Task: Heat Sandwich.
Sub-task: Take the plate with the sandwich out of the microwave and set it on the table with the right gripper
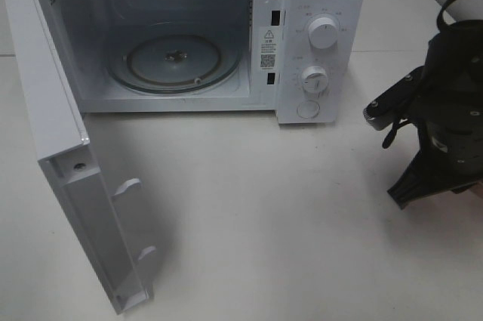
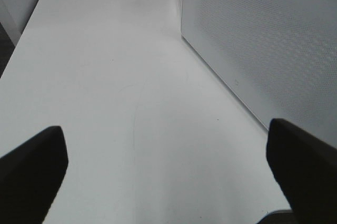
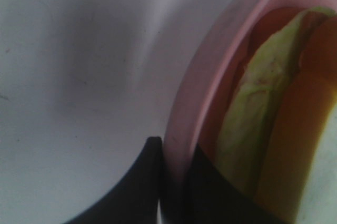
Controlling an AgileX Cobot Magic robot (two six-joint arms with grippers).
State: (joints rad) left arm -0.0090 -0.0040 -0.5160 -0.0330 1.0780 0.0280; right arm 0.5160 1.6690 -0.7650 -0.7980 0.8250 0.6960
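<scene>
sandwich (image 3: 247, 129) on pink plate (image 3: 195, 97) | right jaws seemingly clamp rim

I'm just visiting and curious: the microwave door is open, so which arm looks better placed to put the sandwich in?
The right. Its end effector is shut on the pink plate carrying the sandwich. The left end effector is open with nothing in it.

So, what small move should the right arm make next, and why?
Probably lower the pink plate to the table: the right gripper is shut on its rim, the sandwich lies on it, and the microwave stands open with its turntable bare.
</scene>
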